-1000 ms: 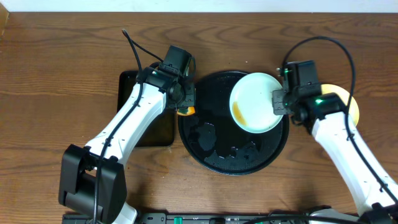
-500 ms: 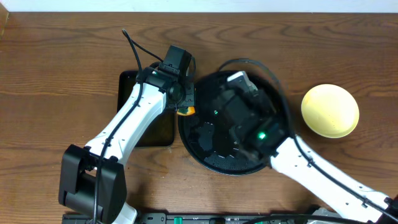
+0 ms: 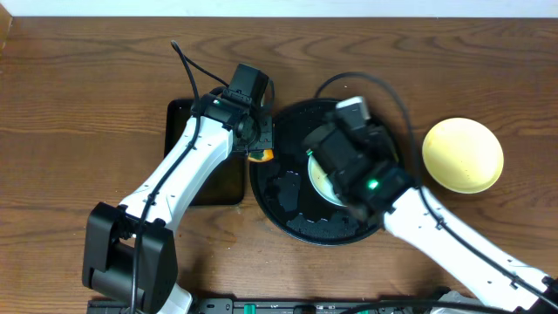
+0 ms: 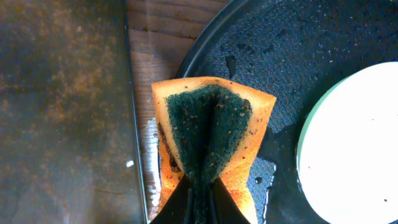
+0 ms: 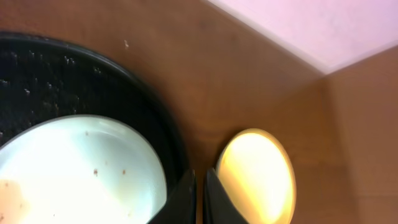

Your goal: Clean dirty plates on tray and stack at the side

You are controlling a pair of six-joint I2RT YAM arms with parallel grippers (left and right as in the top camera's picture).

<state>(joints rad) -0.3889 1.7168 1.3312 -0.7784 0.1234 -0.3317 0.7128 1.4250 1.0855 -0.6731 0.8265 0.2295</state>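
The large round black tray [image 3: 288, 222] lies mid-table, wet in places. A pale blue plate [image 3: 321, 179] with small brown specks lies in its right half, mostly hidden under my right arm; it also shows in the left wrist view [image 4: 354, 143] and the right wrist view [image 5: 81, 168]. The pale yellow plate [image 3: 463, 155] sits on the table right of the tray. No second blue plate shows. My left gripper [image 4: 200, 202] is shut on a folded orange-green sponge [image 4: 211, 137] at the tray's left rim. My right gripper [image 5: 199, 202] is shut and empty above the round tray's right half.
A smaller rectangular black tray [image 3: 209, 187] lies left of the round tray, under my left arm. My right arm [image 3: 366, 174] reaches across the round tray. The wooden table's back edge meets a pale wall beyond the tray.
My right gripper has let go of the blue plate it held tilted over the tray's right side; the plate now lies in the tray. The right arm swung over the tray. The left arm stayed still.
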